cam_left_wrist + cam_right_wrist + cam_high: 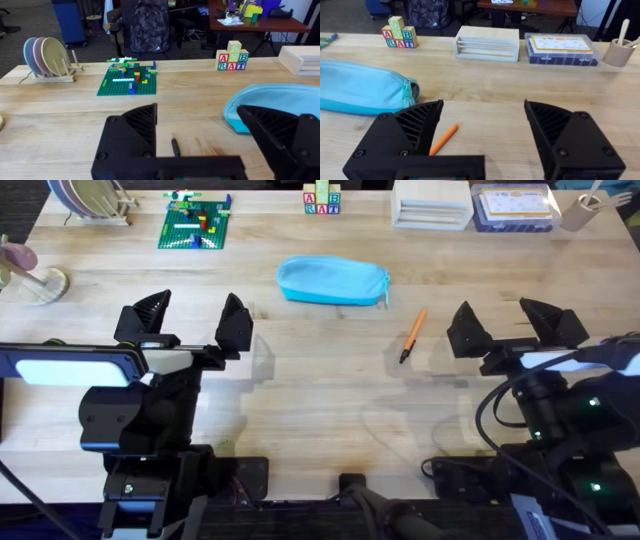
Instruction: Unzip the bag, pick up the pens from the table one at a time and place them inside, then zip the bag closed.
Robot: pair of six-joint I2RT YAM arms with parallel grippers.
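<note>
Light blue bag, zipped shut, lying lengthwise on the pale wood table at mid-depth, just left of centre; orange pen with dark tip, lying on the table near the bag's right end and apart from it; a dark pen tip on the table between the left fingers. Left gripper, fingers spread wide, holding nothing, well above the table near the bag's left end. Right gripper, fingers spread wide, holding nothing, just right of the orange pen.

You can read letters on the stacked alphabet blocks near the table's far edge: "A", "B" above "R", "A", "T". The backpack behind the table reads "adidas"; the label on the clear plastic box is too small to read.
</note>
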